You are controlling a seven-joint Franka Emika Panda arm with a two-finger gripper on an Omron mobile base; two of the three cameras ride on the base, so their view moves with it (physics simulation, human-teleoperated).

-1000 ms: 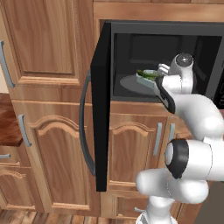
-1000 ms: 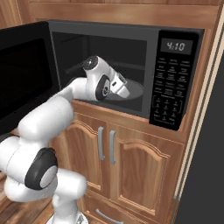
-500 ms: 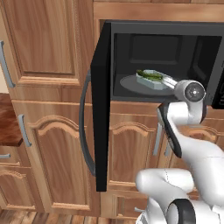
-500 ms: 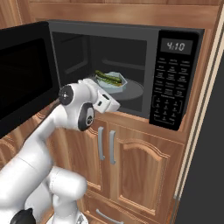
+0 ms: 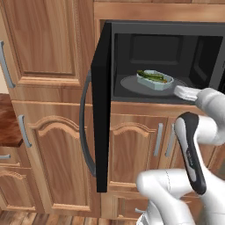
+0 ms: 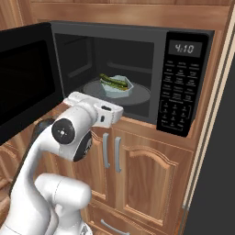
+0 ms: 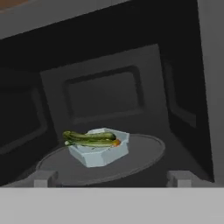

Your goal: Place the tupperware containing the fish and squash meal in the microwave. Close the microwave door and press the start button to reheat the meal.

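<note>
Meal box on the oven's turntable, open tool drawn back outside.

Left base view: the tupperware (image 5: 154, 80) sits on the turntable (image 5: 132, 84) inside the microwave (image 5: 167, 61), beyond the arm; the door (image 5: 100, 110) stands edge-on, its window hidden.
Right base view: the door (image 6: 25, 82) is cut off at the frame edge.
Hand view: the gripper (image 7: 111, 178) holds nothing, jaws wide, only the fingertips (image 7: 41, 178) visible; the container lies ahead, between them; the food (image 7: 89, 138) is blurred.

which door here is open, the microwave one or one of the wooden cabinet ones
The microwave door: the black panel swung out to the left, baring the tupperware on the turntable. The wooden cabinet doors sit shut.
</note>
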